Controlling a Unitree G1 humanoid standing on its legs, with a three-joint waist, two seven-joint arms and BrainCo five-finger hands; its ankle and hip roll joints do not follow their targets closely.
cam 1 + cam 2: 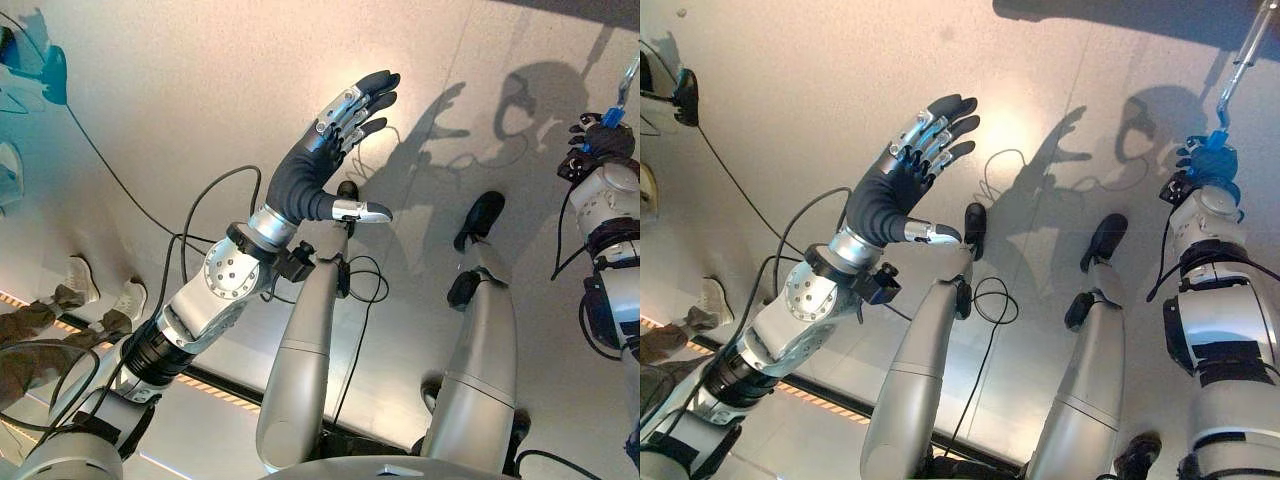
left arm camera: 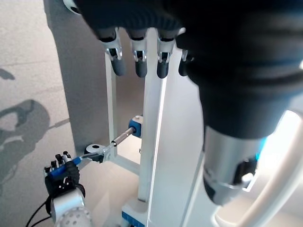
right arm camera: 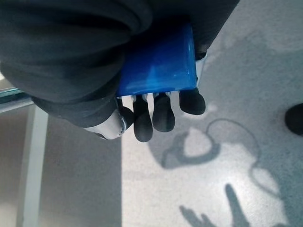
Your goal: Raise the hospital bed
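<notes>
At about nine o'clock in the head views a person's shoes [image 1: 100, 290] stand on the pale floor [image 1: 200, 100], the rest of the person cut off. Toward the centre, at roughly eleven o'clock, the left hand [image 1: 905, 175] is raised in open air, fingers straight and spread, thumb out sideways, holding nothing. It looks parked out of the way, since the job appears to need one hand only.

At two o'clock, by the right border, the right hand [image 1: 1208, 165] has its fingers curled tight round the blue handle [image 3: 158, 61] of the bed's crank. The right wrist view shows the dark fingertips wrapped under that blue grip. A metal crank rod [image 1: 1242, 55] runs up from the fist toward one o'clock and is cut off at the top.

The left wrist view, looking across, shows the right hand at seven o'clock clenching the handle. From there the rod leads up to a blue hub [image 2: 136, 128] on the white bed frame [image 2: 154, 142], so the hospital bed sits ahead of the robot at its right side. The grip suits turning the crank, which I judge to be the step in hand.

The mattress and the bed's height are hidden, so progress cannot be judged. The crank's far end is hard to make out in the head views
</notes>
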